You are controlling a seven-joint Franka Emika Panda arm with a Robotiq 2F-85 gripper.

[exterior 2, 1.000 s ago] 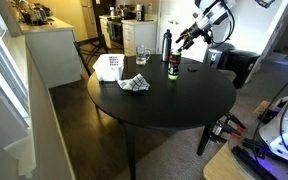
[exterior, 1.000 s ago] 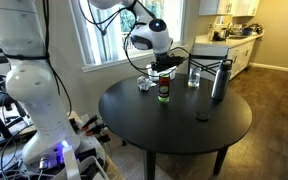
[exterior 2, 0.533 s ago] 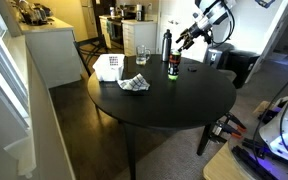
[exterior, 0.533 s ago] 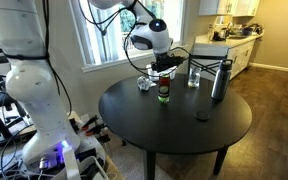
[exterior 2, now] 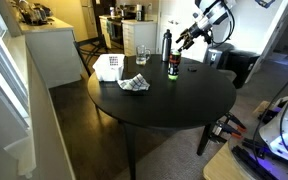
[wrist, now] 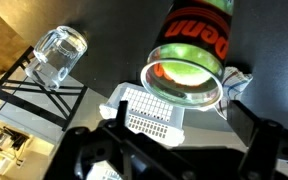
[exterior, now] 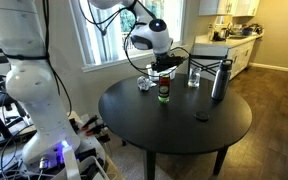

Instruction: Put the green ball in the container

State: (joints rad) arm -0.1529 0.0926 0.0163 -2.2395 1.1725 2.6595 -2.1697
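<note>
The container (wrist: 187, 62) is a clear tub with a red label, standing upright on the round black table (exterior: 179, 130). Seen from above in the wrist view, the yellow-green ball (wrist: 184, 72) lies inside it. The container also shows in both exterior views (exterior: 164, 92) (exterior 2: 172, 69), with green showing through its wall. My gripper (wrist: 174, 150) hovers just above the container, open and empty, with a dark finger at each side of the wrist view. It also shows in both exterior views (exterior: 165, 70) (exterior 2: 182, 44).
A clear drinking glass (wrist: 59, 55) (exterior: 193, 77) (exterior 2: 142, 55) and a tall grey metal flask (exterior: 220, 80) (exterior 2: 166, 45) stand close by. A white perforated object (wrist: 149, 112) (exterior 2: 134, 84) lies beside the container. A white box (exterior 2: 108, 66) sits at the table's edge, and a small dark disc (exterior: 202, 116) lies nearer the front.
</note>
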